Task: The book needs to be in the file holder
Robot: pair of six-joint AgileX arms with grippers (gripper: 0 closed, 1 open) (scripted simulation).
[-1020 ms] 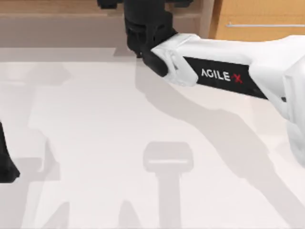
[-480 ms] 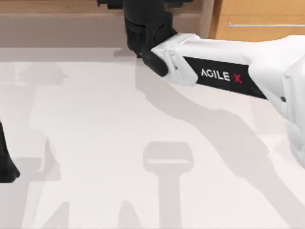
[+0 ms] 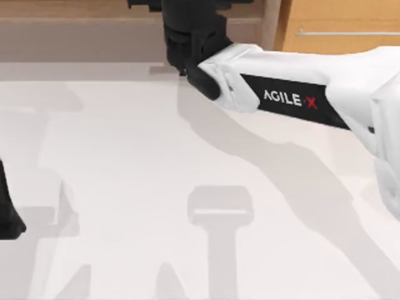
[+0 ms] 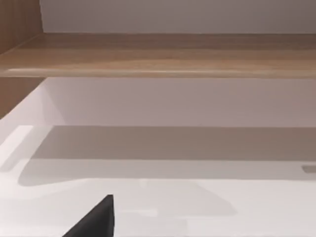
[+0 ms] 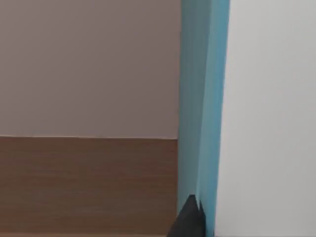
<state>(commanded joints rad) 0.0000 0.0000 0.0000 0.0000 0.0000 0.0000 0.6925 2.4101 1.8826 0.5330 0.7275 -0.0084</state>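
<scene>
One white table (image 3: 125,187) carries two arms: the right arm (image 3: 300,94), lettered "AGILE X", spans from the right to the far edge, where its gripper's dark wrist (image 3: 190,37) sits; whether that gripper is released or clenched cannot be told. In the right wrist view, one book (image 5: 247,98), white with a teal-blue band (image 5: 202,98), stands directly against one dark fingertip (image 5: 190,219). The left arm (image 3: 7,212) is parked at the left edge, with one dark fingertip (image 4: 96,219) over the table in its wrist view.

White table (image 3: 125,187) with soft shadows; wooden shelf (image 4: 163,54) along its far edge, wooden cabinet (image 3: 340,25) with a metal handle (image 3: 347,33) at far right.
</scene>
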